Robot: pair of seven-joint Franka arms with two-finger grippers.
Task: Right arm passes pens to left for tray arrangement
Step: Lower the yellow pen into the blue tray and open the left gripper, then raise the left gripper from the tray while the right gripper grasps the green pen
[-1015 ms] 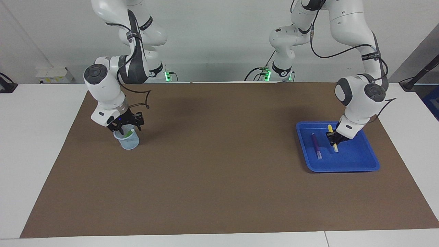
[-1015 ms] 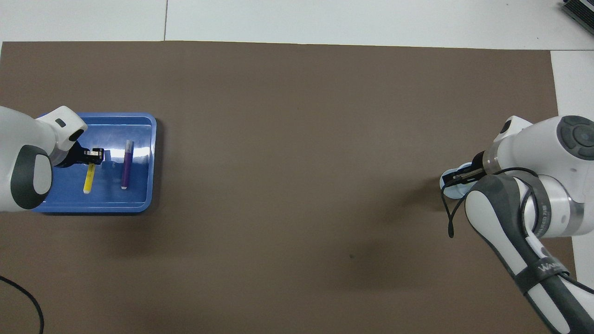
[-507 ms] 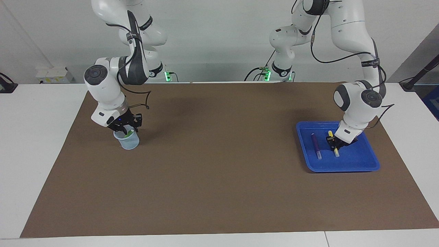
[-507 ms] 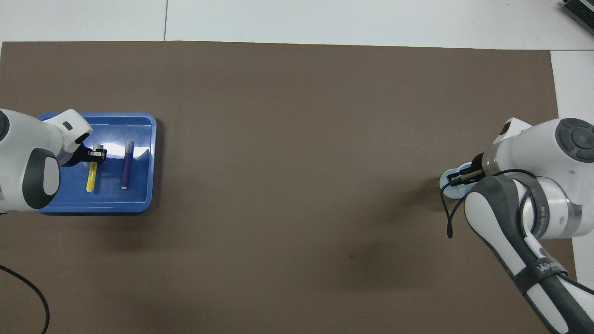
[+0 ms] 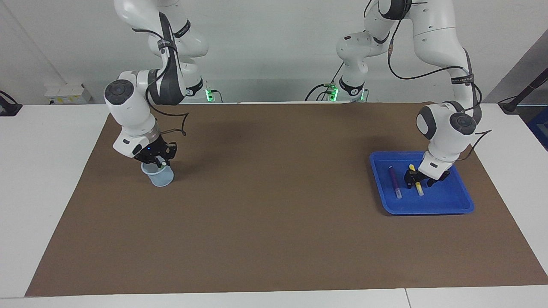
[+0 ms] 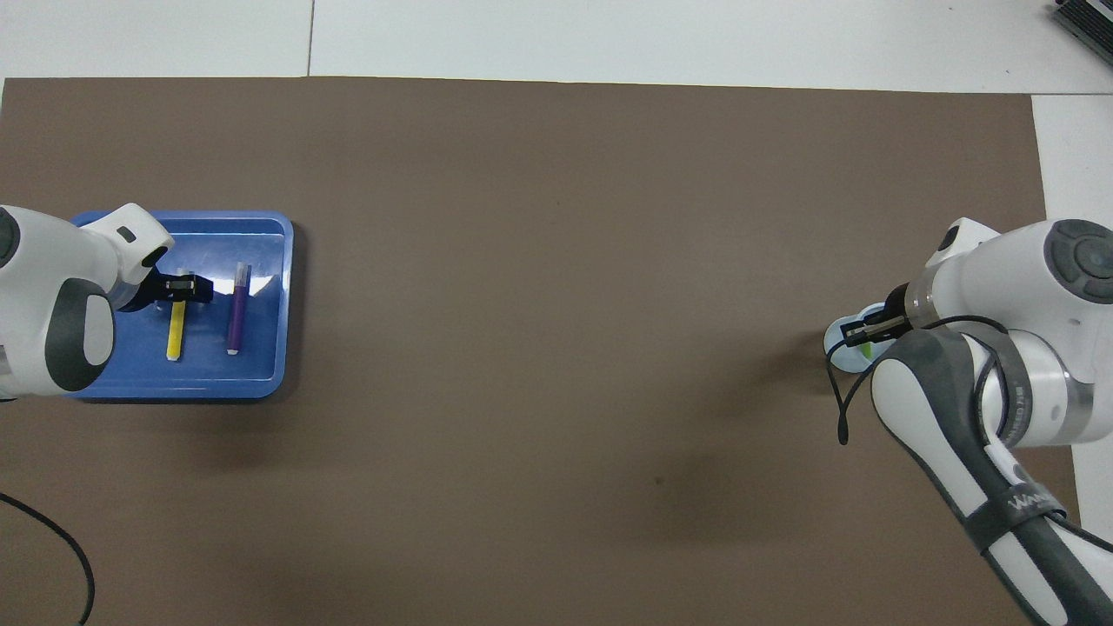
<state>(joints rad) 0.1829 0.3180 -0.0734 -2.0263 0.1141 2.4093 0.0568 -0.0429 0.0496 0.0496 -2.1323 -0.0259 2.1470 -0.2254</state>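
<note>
White surface [image 5: 47, 171], covered mostly by a brown mat [image 5: 274, 205]. Plain pale wall [image 5: 274, 42] at the robots' end, with both arm bases against it. White strips of bare surface around the mat edges.

Whole middle of the mat open, wide free room between the two arms. Things only at the two ends.

Blue tray [image 5: 449, 201] toward the left arm's end of the surface, flat on the mat, inside its edge. Purple pen [image 5: 394, 181] and yellow pen [image 5: 418, 188] lying flat in the tray, side by side, roughly parallel, not touching, pale ends pointing away from the robots.

Left tool [image 5: 417, 183] low inside the tray, jaws parted, straddling the yellow pen near the end farther from the robots. Not clamping it. Contact with the pen hard to judge.

Small pale-blue cup [image 5: 161, 177] upright on the mat toward the right arm's end, well apart from the tray. Green pen [image 6: 864, 350] standing in the cup, pale end up at the rim.

Right tool [image 5: 157, 161] with a blue light, down at the cup mouth, right at the pen's pale end. Jaws partly open, cannot tell whether the pen is gripped.
</note>
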